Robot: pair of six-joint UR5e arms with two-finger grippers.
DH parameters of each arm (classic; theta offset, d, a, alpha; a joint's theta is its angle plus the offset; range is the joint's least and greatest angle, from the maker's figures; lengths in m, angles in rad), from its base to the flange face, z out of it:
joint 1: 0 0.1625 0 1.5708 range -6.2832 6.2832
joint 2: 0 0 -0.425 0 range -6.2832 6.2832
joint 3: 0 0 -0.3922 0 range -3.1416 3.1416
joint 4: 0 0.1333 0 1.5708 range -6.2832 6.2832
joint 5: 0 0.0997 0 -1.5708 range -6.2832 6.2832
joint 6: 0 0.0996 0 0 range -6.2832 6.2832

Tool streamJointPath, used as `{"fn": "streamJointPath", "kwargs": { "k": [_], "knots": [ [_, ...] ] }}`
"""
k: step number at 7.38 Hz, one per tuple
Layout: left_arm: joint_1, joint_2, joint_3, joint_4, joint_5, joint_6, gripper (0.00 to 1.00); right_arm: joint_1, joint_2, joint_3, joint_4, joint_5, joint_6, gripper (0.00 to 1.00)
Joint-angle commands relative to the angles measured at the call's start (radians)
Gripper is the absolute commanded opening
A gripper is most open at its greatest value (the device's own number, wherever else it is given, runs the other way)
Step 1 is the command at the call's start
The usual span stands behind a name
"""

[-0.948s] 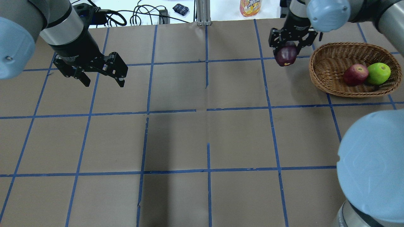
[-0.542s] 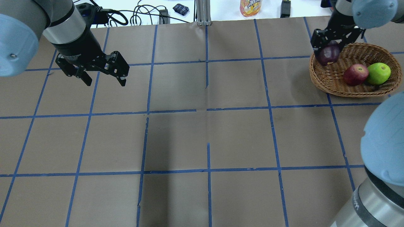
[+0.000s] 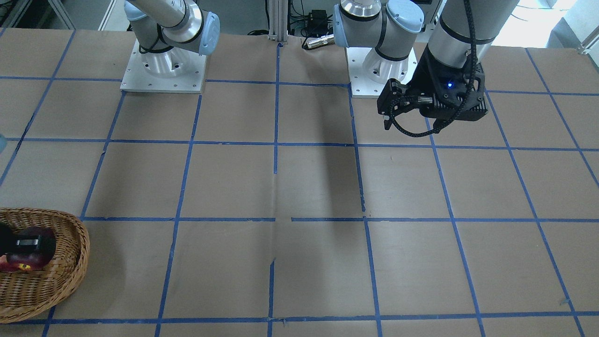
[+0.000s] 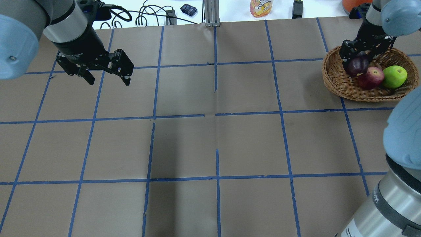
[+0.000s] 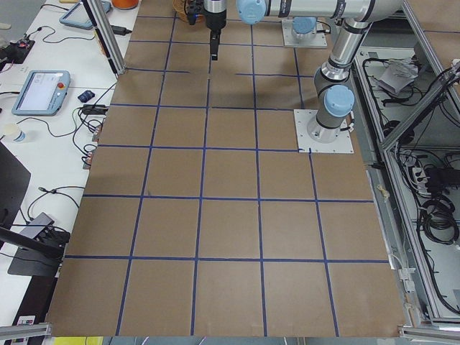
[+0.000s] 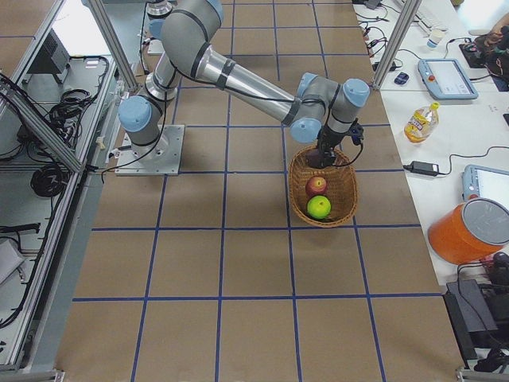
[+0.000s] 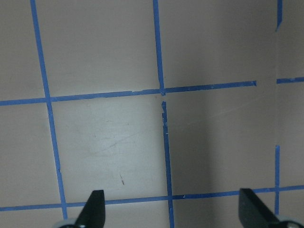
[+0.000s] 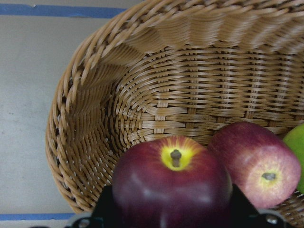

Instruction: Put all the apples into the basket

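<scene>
Release step, last apple. Right jaws are clamped on the dark maroon round apple with the small yellow patch at its stem (image 4: 357,66). They hold it inside the braided rim of the light brown oval wicker basket (image 4: 334,80), at the basket end nearer the desk's middle. Red apple with yellowish blush (image 4: 371,78) sits just beside the held one, possibly touching. The lime green apple (image 4: 394,76) lies past it, against the red one. Right wrist view shows woven floor beyond the maroon apple. Whether the fruit rests on the weave or hangs above it cannot be told. Left jaws are spread wide with nothing between them. They hang above the brown paper-covered desk with blue tape grid (image 4: 210,138), well apart from the basket, with no role here.

Judgement: two of three apples are in, and the third only needs letting go. To do it well, the arm should go low enough that the drop is short, since a round, hard apple will likely roll and knock the red neighbour. Jaws should part fully before any lift, so neither side drags the fruit up. Retreat should be straight up, clear of the thick rim. A sideways pull could catch the wicker and shove the basket. Free floor lies on the side away from the red apple, so a slight bias there gives room to settle.
</scene>
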Motion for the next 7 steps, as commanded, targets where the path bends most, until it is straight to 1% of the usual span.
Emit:
{"fn": "streamJointPath", "kwargs": {
  "k": [1,2,4,5,7],
  "knots": [
    [0.0,-0.002,-0.003,0.009,0.001,0.002,1.0,-0.001,0.019,-0.001,-0.005,0.005,0.006,0.93],
    [0.0,0.002,-0.009,0.009,0.002,0.002,1.0,-0.001,0.034,-0.001,-0.052,0.002,0.001,1.0],
    [0.0,0.003,-0.009,0.007,0.002,0.005,1.0,-0.001,0.018,-0.01,-0.04,-0.008,0.001,1.0],
    [0.0,0.006,-0.018,0.007,0.001,0.005,1.0,0.002,-0.032,-0.006,-0.002,-0.002,0.007,1.0],
    [0.0,0.008,-0.018,0.007,0.004,0.005,1.0,0.022,-0.138,-0.007,0.142,0.008,0.027,1.0]
  ]
}}
